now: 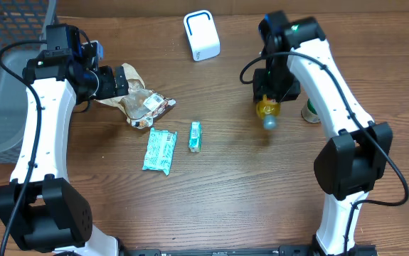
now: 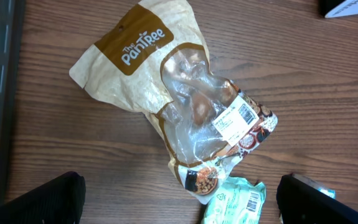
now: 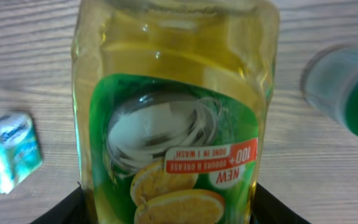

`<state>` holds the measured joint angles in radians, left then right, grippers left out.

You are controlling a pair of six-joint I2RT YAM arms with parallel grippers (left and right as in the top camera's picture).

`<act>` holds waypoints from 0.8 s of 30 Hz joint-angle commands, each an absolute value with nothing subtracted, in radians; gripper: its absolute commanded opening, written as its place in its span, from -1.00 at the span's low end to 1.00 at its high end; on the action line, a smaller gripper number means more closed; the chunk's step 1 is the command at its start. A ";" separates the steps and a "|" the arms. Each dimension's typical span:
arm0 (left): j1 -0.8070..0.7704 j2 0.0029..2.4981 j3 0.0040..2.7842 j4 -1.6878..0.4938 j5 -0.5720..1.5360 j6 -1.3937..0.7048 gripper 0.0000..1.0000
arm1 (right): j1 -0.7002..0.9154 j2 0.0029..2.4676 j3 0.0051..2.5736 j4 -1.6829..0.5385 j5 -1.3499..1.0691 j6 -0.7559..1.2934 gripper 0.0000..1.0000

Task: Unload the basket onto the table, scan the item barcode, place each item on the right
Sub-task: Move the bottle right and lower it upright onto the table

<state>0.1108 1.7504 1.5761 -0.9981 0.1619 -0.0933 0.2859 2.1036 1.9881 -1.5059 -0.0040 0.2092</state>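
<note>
- Overhead view: the yellow bottle (image 1: 267, 111) is held right of the white box (image 1: 201, 35), on the side nearer the arm bases. Its label cannot be read from here.
- Right wrist view: the right tool (image 3: 166, 208) pinches the bottle by its sides. The green label shows lemon slices and an upside-down "NEW" badge.
- Right wrist view: a blurred green-capped container (image 3: 347, 93) sits just beside the bottle.
- Left wrist view: the left tool (image 2: 183, 200) is spread wide and grips nothing, above a brown bag (image 2: 166, 99) printed "The PanTree" with a white barcode sticker.
- Overhead view: the bag lies left of the white box, with its print unreadable.
- Overhead view: two teal packets (image 1: 160, 151) lie on the table (image 1: 247, 185), nearer the arm bases than the white box.
</note>
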 commanded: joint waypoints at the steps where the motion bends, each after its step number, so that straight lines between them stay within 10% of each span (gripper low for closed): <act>1: 0.104 1.747 1.578 -0.996 0.173 -0.064 0.99 | 0.287 2.088 1.876 -1.415 -0.020 0.213 -0.04; 14: 0.104 1.747 1.578 -0.996 0.173 -0.063 0.99 | 0.285 2.088 1.596 -1.054 0.030 0.213 -0.01; 24: 0.104 1.747 1.578 -0.996 0.173 -0.063 0.99 | 0.285 2.087 1.614 -1.059 0.059 0.213 0.53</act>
<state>0.1108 1.7504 1.5761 -0.9981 0.1619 -0.0933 0.2859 2.1036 1.5818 -1.0496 0.0418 0.2089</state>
